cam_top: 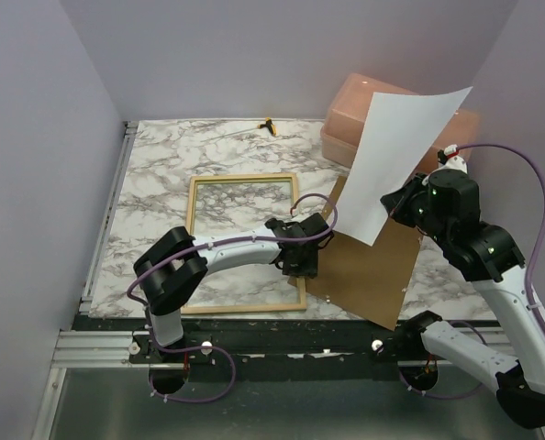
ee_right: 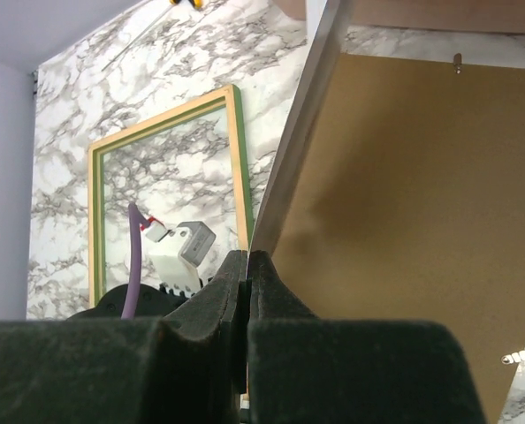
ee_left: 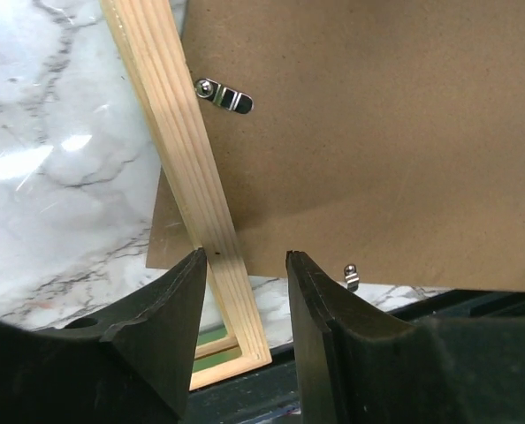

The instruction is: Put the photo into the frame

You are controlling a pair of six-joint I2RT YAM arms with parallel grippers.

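High over the marble table's (cam_top: 162,156) right side, the photo (cam_top: 401,156) stands upright, pinched low on its right edge by the right gripper (ee_right: 247,265), whose jaws are pressed flat on the paper. So small a hold could let the sheet flop or slip. The frame (cam_top: 240,180) lies wood-side up. The left gripper (ee_left: 245,261) straddles its right rail with jaws partly apart, gripping nothing. A nudge could drag the rail across the hardboard backing panel (cam_top: 373,275), which it overlaps.
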